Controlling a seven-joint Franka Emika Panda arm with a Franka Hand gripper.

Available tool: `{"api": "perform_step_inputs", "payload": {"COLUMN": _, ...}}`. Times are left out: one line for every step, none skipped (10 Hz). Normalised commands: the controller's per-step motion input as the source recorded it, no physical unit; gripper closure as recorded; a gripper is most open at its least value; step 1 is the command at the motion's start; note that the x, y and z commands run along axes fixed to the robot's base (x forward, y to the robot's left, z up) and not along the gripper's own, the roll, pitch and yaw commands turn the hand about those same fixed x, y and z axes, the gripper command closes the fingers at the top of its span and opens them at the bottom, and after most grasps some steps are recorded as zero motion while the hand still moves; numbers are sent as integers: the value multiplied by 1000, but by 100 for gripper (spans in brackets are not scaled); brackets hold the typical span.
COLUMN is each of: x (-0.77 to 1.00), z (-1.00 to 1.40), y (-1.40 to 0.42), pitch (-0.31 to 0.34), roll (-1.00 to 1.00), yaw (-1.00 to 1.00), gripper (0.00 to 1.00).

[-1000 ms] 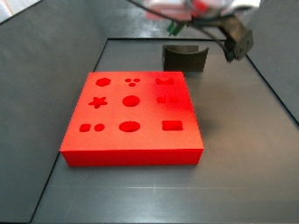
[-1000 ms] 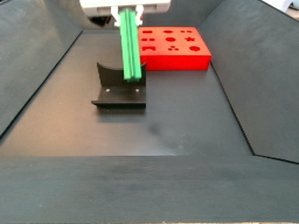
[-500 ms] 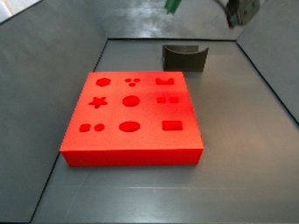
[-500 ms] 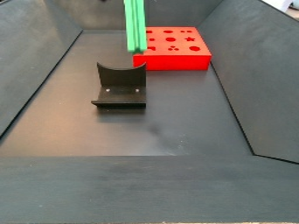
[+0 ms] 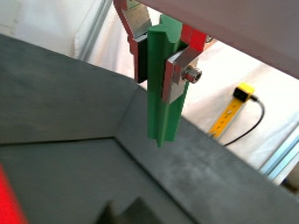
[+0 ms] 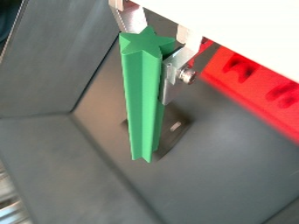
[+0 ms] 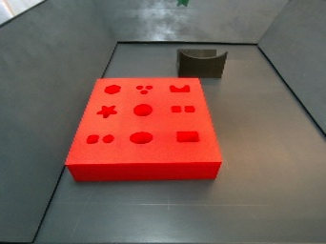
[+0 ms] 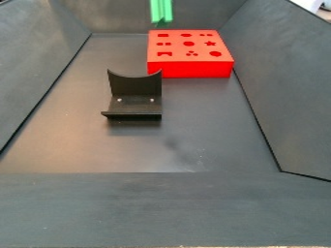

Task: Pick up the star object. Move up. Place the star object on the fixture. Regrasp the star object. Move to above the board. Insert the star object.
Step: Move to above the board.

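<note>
High above the dark grey floor, the arm's 2-finger gripper [image 5: 162,54] is clamping the bright green, star-sectioned peg [image 5: 160,87] near its upper end, with the flat silver finger plates [image 5: 179,72] pressing against its ribbed sides in both wrist views. Most of the gripper is cut off at the frame edge in those views, so only the plates, a small screw head and a bit of red housing are showing. The peg [image 6: 140,96] is hanging at a steep tilt below the fingers, its star-shaped end face turning toward the camera in a wrist view.

Both side views are catching only the peg's lower tip at the very top edge [image 8: 162,10] (a tiny green sliver in a side view [image 7: 185,4]), and the gripper itself is lying outside them.

Well below, the large flat red board [image 7: 143,129] is resting on the floor, its matte top showing star, round, square and oval cut-outs. The small, nearly black fixture [image 8: 132,94], with a curved notch in its upright wall, is standing apart from the board, with nothing on it.
</note>
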Motion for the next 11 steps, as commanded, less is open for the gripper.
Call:
{"api": "perform_step_inputs", "payload": {"x": -433, "z": 470, "y": -1000, "pitch": -18, "roll": -1000, "yaw": -107, "gripper": 100}}
{"api": "perform_step_inputs", "payload": {"x": -440, "z": 481, "y": -1000, "pitch": -12, "roll": -1000, "yaw": -109, "gripper": 100}}
{"api": "perform_step_inputs", "payload": {"x": -447, "z": 483, "y": -1000, "pitch": -6, "roll": -1000, "yaw": -107, "gripper": 100}}
{"api": "perform_step_inputs", "payload": {"x": -465, "z": 489, "y": -1000, "pitch": -1, "roll": -1000, "yaw": -107, "gripper": 100}}
{"api": "perform_step_inputs", "payload": {"x": -353, "z": 339, "y": -685, "pitch": 3, "roll": -1000, "yaw": -106, "gripper": 100}}
{"api": "perform_step_inputs", "payload": {"x": -233, "z": 207, "y": -412, "pitch": 4, "roll": -1000, "yaw": -100, "gripper": 100}}
{"api": "perform_step_inputs", "payload": {"x": -175, "z": 138, "y": -268, "pitch": 4, "roll": -1000, "yaw": -100, "gripper": 100}}
{"api": "perform_step_inputs", "payload": {"x": -112, "z": 66, "y": -112, "pitch": -2, "roll": -1000, "yaw": -88, "gripper": 100}}
{"api": "perform_step_inputs", "payload": {"x": -85, "z": 41, "y": -49, "pitch": -8, "roll": -802, "yaw": -62, "gripper": 100}}
{"api": "perform_step_inputs", "payload": {"x": -65, "z": 17, "y": -13, "pitch": -17, "roll": -589, "yaw": -38, "gripper": 100}}
{"api": "perform_step_inputs", "payload": {"x": -51, "z": 12, "y": -4, "pitch": -24, "roll": -404, "yaw": -28, "gripper": 100}}
